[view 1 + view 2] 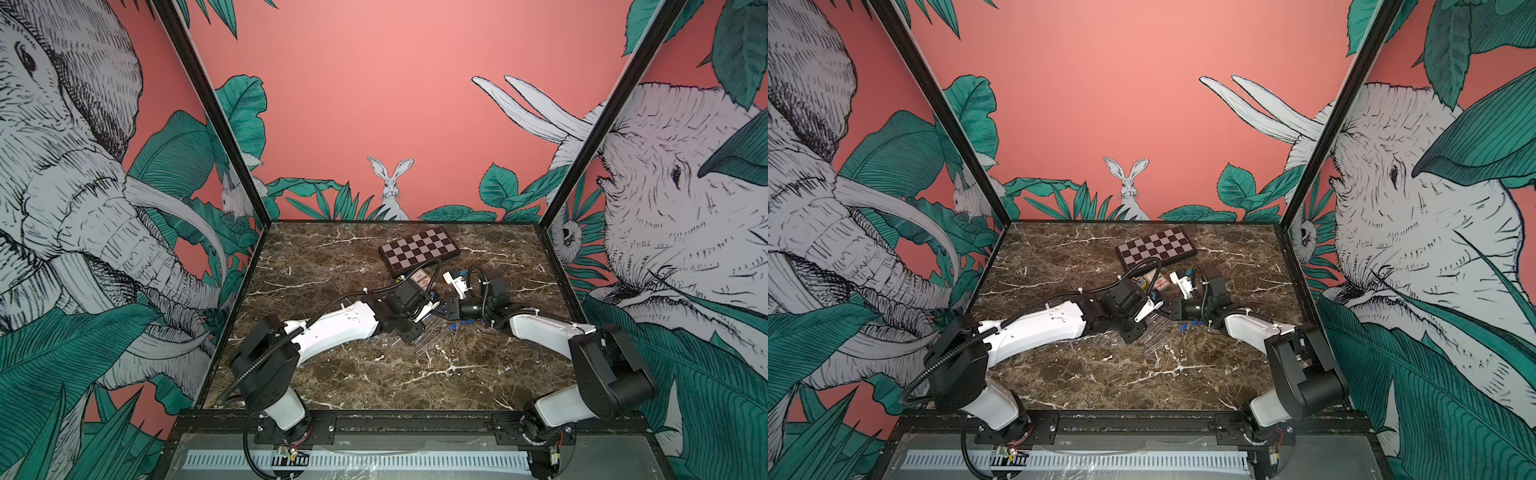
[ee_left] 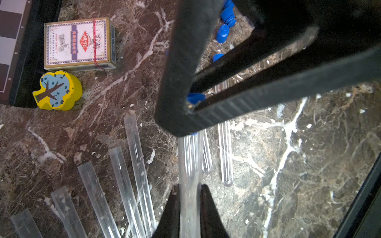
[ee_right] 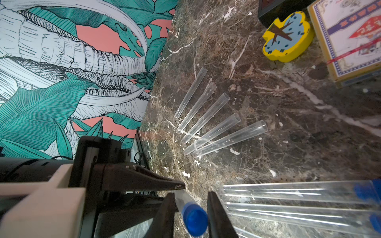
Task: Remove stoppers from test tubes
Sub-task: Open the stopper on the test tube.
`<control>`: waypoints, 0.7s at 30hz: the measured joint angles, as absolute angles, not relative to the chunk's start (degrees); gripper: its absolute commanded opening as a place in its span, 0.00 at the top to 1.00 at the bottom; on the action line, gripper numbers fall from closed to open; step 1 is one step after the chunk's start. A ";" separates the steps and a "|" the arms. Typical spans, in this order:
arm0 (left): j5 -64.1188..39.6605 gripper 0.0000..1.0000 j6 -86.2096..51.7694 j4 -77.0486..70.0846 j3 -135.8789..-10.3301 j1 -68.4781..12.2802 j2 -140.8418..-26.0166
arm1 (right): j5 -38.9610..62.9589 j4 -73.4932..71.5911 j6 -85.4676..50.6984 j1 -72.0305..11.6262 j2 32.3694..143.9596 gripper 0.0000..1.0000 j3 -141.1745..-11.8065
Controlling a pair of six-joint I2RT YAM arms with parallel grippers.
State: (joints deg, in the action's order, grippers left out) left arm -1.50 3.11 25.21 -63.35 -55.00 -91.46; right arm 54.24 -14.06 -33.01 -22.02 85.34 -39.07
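**Blue stopper (image 3: 194, 219) bracketed by the right pincer (image 3: 191, 195), pull not yet made**

Closest to the right wrist lens, the stopper is seen seated in the mouth of the held tube (image 2: 189, 164). That tube is clamped along its body by the left pincer (image 2: 190, 192), which is shut tight on the clear wall. The tube appears to be lifted clear of the counter (image 3: 288, 127), near its middle, where the two arms meet.

The right pincer is set partly open, with one finger on each side of the stopper. A sliver of gap appears on one side, though blur makes it hard to say whether the pads are touching. No firm grip is shown.

For the step to be done well, the fingers should be closed squarely on the blue plug alone, not on the tube's rim. The pull should be made straight along the tube's axis while the left pincer is kept still. A slight twist may be needed if the plug is tight, and too hard a squeeze could crack the thin wall.

Five opened tubes (image 3: 208, 115) are fanned on the counter and loose stoppers (image 2: 223, 31) are heaped nearby. Capped tubes (image 3: 299, 191) lie just beside the work, so the task is judged to be past halfway.
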 measured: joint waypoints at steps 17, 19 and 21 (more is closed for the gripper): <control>-1.15 0.92 3.14 25.04 -63.35 -55.00 -91.46 | 54.89 -13.78 -32.60 -22.15 85.89 0.74 -39.07; -1.08 0.92 3.14 24.95 -63.35 -55.00 -91.46 | 54.89 -13.63 -32.58 -22.13 85.89 0.75 -39.07; -1.06 0.93 3.16 24.95 -63.35 -55.00 -91.46 | 54.89 -13.39 -32.53 -22.13 85.89 0.76 -39.07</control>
State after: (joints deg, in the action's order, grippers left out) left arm -1.06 3.16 24.95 -63.35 -55.00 -91.46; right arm 54.89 -13.39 -32.53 -22.13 85.89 -39.07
